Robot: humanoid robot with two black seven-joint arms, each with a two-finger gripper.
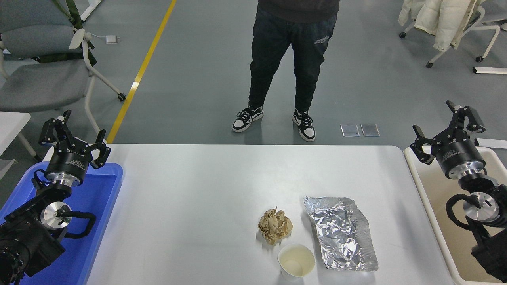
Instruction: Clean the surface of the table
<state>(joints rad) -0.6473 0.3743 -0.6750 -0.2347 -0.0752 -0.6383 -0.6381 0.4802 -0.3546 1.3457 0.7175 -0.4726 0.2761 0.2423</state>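
The white table surface (pixel 198 186) fills the middle of the head view. On it lie a crumpled brown paper ball (pixel 275 225), a creased sheet of silver foil (pixel 341 233) and an upright white paper cup (pixel 296 262) near the front edge. My left gripper (pixel 73 136) is open and empty above the far end of the blue tray. My right gripper (pixel 445 124) is open and empty above the far end of the beige bin, well right of the litter.
A blue plastic tray (pixel 97 221) sits at the table's left edge and a beige plastic bin (pixel 431 198) at its right. A person (pixel 293 47) stands at the far side. Chairs stand at the far left and far right.
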